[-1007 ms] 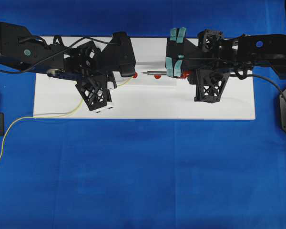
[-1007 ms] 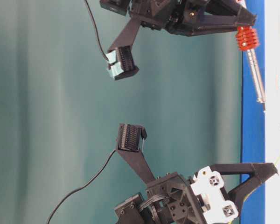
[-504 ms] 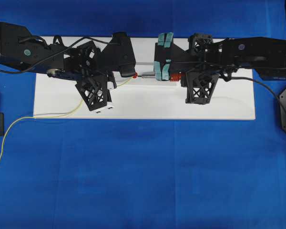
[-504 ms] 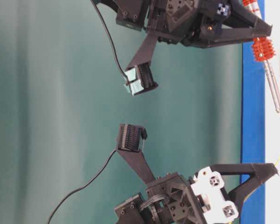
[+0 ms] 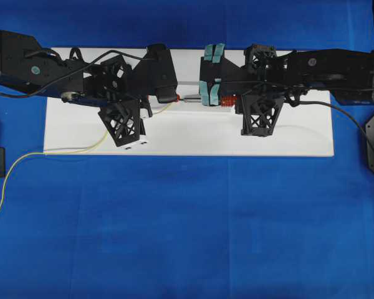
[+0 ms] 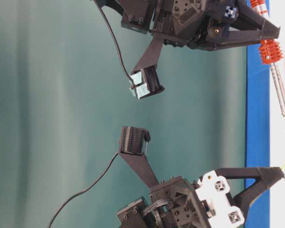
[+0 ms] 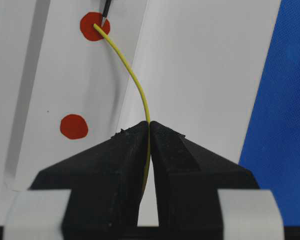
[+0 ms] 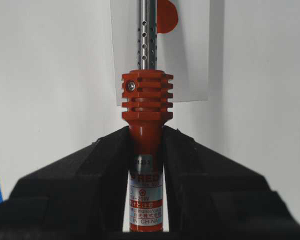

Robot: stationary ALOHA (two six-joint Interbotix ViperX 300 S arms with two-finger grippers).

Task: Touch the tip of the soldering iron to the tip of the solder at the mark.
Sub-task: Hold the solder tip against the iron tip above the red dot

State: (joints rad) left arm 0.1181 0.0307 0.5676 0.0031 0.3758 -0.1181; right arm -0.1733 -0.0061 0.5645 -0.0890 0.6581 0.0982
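Soldering iron tip [image 7: 105, 15], thin, dark and pointy, right at the near edge of the far round red paper dot [image 7: 94, 26] in the left wrist view. Can't be sure it really touches the wire end there, but looks like just a hair apart or touching.

Going from left to right, with that red dot as the marker:

Left of the dot: black left gripper [image 7: 149, 131], pressed tight on the thin yellow bendy solder wire [image 7: 135, 85]. Curves up from the pinch in a soft bow. Cut end of the yellow wire [image 7: 95, 25] lying on the dot.

On the dot: wire end and iron point, meeting nose to nose.

Right of the dot: slim shiny metal shaft [image 8: 146, 37] with little holes, pointing straight back at the dot in one long line. Then the ridged orange-red plastic handle [image 8: 146, 100] of the soldering iron [image 6: 275, 71]. Black right gripper [image 8: 146, 142] squeezing that handle from both sides.

Both tips lined up end to end along the flat white board [image 5: 299, 140]. Left gripper nearer the dot than the right one. Probably only the tiniest nudge toward the dot needed, if any.
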